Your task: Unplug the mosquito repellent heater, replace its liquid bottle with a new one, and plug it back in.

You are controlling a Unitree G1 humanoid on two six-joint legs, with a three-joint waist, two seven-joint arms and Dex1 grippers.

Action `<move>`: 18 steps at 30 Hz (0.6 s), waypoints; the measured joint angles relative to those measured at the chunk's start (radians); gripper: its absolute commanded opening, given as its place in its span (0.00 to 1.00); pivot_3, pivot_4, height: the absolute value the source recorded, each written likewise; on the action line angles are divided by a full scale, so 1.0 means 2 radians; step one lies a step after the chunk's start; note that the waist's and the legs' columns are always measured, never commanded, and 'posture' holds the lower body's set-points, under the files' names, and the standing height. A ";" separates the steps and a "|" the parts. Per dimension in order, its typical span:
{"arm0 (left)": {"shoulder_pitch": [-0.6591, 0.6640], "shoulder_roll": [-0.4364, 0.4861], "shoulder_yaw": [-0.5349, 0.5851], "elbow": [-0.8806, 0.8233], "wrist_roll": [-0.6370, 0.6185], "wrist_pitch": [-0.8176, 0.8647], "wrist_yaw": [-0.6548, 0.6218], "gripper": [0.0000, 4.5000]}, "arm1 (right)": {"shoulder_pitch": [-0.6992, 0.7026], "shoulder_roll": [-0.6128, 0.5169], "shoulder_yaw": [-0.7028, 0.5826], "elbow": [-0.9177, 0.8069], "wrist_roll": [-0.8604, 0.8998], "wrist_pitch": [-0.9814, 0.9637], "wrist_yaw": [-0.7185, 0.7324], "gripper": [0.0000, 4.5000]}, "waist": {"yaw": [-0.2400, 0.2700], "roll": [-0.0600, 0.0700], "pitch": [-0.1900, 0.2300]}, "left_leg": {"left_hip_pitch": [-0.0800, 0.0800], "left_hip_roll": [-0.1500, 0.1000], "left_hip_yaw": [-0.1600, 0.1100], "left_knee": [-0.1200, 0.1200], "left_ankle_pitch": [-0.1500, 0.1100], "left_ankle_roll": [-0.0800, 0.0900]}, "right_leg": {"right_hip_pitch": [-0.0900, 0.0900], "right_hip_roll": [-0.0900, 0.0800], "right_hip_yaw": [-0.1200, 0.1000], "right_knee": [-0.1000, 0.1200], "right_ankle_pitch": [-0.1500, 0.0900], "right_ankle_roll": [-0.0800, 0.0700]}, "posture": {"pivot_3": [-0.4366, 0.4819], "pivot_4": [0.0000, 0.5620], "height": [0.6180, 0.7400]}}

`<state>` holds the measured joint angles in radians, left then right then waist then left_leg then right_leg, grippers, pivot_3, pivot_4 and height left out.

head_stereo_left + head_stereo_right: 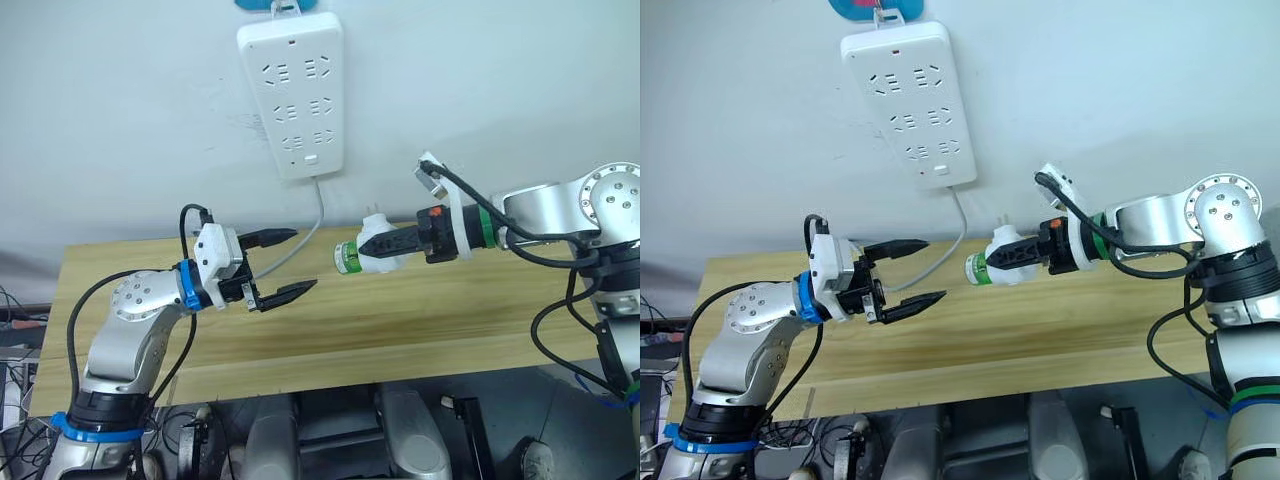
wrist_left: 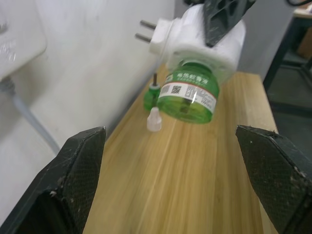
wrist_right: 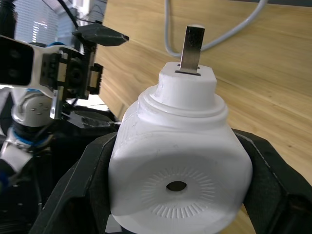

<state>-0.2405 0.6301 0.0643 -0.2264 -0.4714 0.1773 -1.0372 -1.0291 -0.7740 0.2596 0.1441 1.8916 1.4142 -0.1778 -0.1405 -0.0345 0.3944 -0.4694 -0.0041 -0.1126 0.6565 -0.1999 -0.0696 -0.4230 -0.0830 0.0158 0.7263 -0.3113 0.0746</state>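
Your right gripper (image 1: 372, 243) is clamped on the mosquito repellent heater (image 1: 383, 247), holding it in the air above the wooden table (image 1: 400, 320), unplugged, prongs pointing up toward the wall. Its liquid bottle (image 1: 346, 259) is screwed into the heater's left end and sticks out toward your left gripper (image 1: 283, 264). That left gripper hovers over the table's left part with its fingers spread wide and nothing between them, a short gap away from the bottle. The new one (image 2: 152, 97) stands on the table by the wall, under the held heater, with a small whitish cap (image 2: 154, 119) just beside it. The power strip (image 1: 293, 92) hangs on the wall above, its cable (image 1: 305, 235) dropping to the table.
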 measured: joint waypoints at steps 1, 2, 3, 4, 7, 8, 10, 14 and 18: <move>0.003 0.003 0.000 -0.003 0.000 0.007 0.001 0.99 | 0.001 0.000 0.000 -0.002 -0.008 0.002 0.000 0.68 | 0.000 0.000 -0.002 | 0.000 0.000 0.000 0.000 0.000 0.000 | 0.000 0.000 0.000 0.000 0.000 0.000 | 0.26 0.46 0.92; 0.005 0.004 0.000 -0.006 0.000 0.010 0.002 0.99 | 0.002 0.001 0.001 -0.003 -0.015 0.004 0.000 0.68 | 0.001 0.000 -0.004 | 0.000 0.000 0.000 0.000 0.000 0.000 | 0.000 0.000 0.000 0.000 0.000 0.000 | 0.27 0.46 0.92; 0.008 0.006 0.000 -0.010 0.000 0.019 0.005 0.99 | 0.003 0.002 0.002 -0.005 -0.023 0.007 0.001 0.68 | 0.001 0.000 -0.006 | 0.000 0.000 0.000 0.000 0.000 0.000 | 0.000 0.000 0.000 0.000 0.000 0.000 | 0.27 0.46 0.92; 0.009 0.007 -0.001 -0.014 0.001 0.027 0.010 0.99 | 0.004 0.002 0.002 -0.006 -0.029 0.009 0.002 0.68 | 0.001 0.000 -0.009 | 0.000 0.000 0.000 0.000 0.000 0.000 | 0.000 0.000 0.000 0.000 0.000 0.000 | 0.27 0.46 0.92; 0.008 0.017 -0.008 -0.029 0.005 0.055 0.024 0.99 | 0.004 0.004 0.004 -0.006 -0.050 0.020 0.007 0.68 | 0.001 0.000 -0.013 | 0.000 0.000 0.000 0.000 0.000 0.000 | 0.000 0.000 0.000 0.000 0.000 0.000 | 0.26 0.47 0.92; 0.006 0.018 -0.010 -0.031 0.006 0.063 0.026 0.99 | 0.004 0.005 0.004 -0.005 -0.057 0.024 0.010 0.68 | 0.001 0.000 -0.014 | 0.000 0.000 0.000 0.000 0.000 0.000 | 0.000 0.000 0.000 0.000 0.000 0.000 | 0.26 0.47 0.92; -0.001 0.018 -0.012 -0.036 0.007 0.075 0.034 0.99 | 0.003 0.007 0.004 -0.005 -0.069 0.032 0.015 0.68 | 0.001 0.000 -0.014 | 0.000 0.000 0.000 0.000 0.000 0.000 | 0.000 0.000 0.000 0.000 0.000 0.000 | 0.26 0.46 0.92; -0.018 0.022 -0.025 -0.042 0.022 0.072 0.034 0.99 | -0.011 0.013 0.003 0.004 -0.091 0.049 0.025 0.68 | 0.000 0.000 -0.015 | 0.000 0.000 0.000 0.000 0.000 0.000 | 0.000 0.000 0.000 0.000 0.000 0.000 | 0.26 0.45 0.92; -0.027 0.029 -0.038 -0.042 0.052 0.057 0.034 0.99 | -0.028 0.018 0.000 0.010 -0.103 0.064 0.032 0.68 | 0.000 0.000 -0.016 | 0.000 0.000 0.000 0.000 0.000 0.000 | 0.000 0.000 0.000 0.000 0.000 0.000 | 0.26 0.45 0.92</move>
<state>-0.2951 0.6876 -0.0126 -0.3095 -0.3677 0.2915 -0.9688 -1.0849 -0.7382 0.2593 0.1643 1.6850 1.5414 -0.1132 -0.1409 -0.0344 0.3618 -0.4688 -0.0042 -0.1124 0.6557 -0.2000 -0.0695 -0.4228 -0.0826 0.0161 0.7261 -0.3113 0.0745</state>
